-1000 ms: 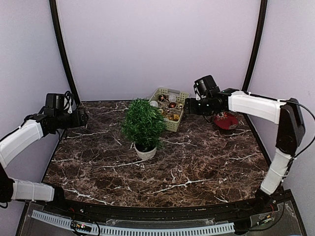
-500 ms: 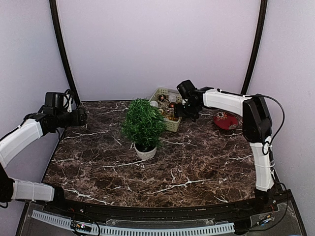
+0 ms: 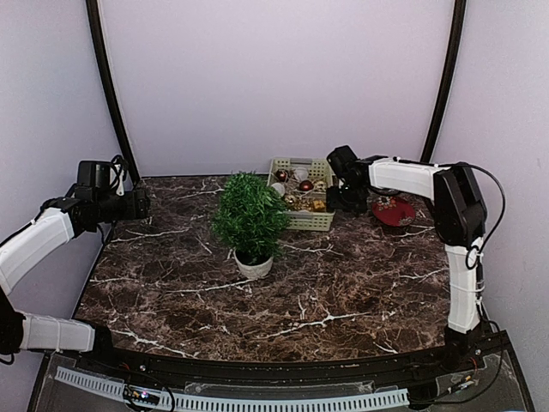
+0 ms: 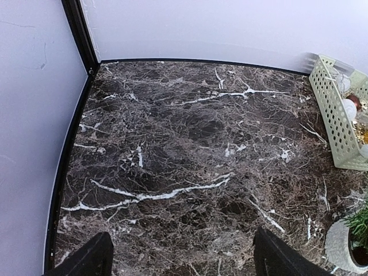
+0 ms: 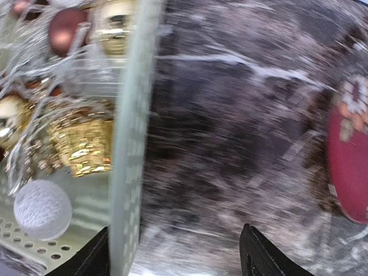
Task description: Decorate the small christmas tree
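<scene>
The small christmas tree [image 3: 250, 216] stands in its round white pot [image 3: 254, 265] left of the table's middle; its pot [image 4: 340, 248] shows at the lower right of the left wrist view. The pale green basket [image 3: 302, 221] of ornaments sits behind it to the right. My right gripper [image 3: 346, 199] is open and empty at the basket's right wall [image 5: 131, 132], which stands just inside its left finger [image 5: 86, 260]. In the basket lie a gold bell [image 5: 80, 144], a white ball [image 5: 41, 210] and a red-brown ball [image 5: 64, 30]. My left gripper [image 3: 141, 204] is open and empty above the far left of the table.
A red plate [image 3: 393, 210] lies on the marble right of the basket, close to my right gripper; it also shows in the right wrist view [image 5: 351, 167]. Black frame posts and lilac walls close the back and sides. The basket's left wall [image 4: 339, 123] shows in the left wrist view.
My right gripper came down at the basket's right wall. The basket turned square to the table and shifted right. The right wrist view is blurred by motion. The left arm stayed put.
</scene>
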Robot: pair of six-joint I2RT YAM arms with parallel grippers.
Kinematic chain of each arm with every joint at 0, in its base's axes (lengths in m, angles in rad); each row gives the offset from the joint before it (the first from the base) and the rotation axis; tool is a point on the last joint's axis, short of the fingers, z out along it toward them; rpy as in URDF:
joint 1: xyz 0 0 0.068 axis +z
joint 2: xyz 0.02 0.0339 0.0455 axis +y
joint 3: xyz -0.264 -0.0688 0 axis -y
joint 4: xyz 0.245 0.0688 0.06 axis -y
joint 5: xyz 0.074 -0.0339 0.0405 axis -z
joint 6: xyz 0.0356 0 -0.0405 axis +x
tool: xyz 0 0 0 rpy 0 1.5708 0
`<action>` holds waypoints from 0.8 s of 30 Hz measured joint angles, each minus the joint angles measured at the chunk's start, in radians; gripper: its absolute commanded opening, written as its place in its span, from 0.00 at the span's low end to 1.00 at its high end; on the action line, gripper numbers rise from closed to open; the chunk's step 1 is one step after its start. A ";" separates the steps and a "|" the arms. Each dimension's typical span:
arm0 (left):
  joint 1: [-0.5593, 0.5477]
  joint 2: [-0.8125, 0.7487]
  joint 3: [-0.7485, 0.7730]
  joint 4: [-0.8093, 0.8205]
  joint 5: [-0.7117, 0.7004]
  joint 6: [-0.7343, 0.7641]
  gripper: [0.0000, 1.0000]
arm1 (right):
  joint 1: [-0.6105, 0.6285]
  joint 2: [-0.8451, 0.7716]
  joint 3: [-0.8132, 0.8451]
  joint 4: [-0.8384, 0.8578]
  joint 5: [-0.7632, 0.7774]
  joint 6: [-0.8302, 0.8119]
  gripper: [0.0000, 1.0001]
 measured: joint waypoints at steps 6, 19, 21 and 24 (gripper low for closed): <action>0.000 0.000 0.000 0.000 -0.002 0.003 0.87 | -0.132 -0.163 -0.230 0.003 0.021 -0.011 0.72; 0.002 0.000 0.000 0.000 -0.005 0.004 0.87 | -0.217 -0.371 -0.306 -0.028 0.008 -0.098 0.77; 0.002 -0.001 0.000 0.000 -0.006 0.004 0.87 | -0.209 -0.394 -0.303 -0.014 -0.035 -0.109 0.77; 0.002 -0.006 0.000 0.000 -0.006 0.005 0.87 | -0.199 -0.399 -0.289 0.010 -0.092 -0.122 0.73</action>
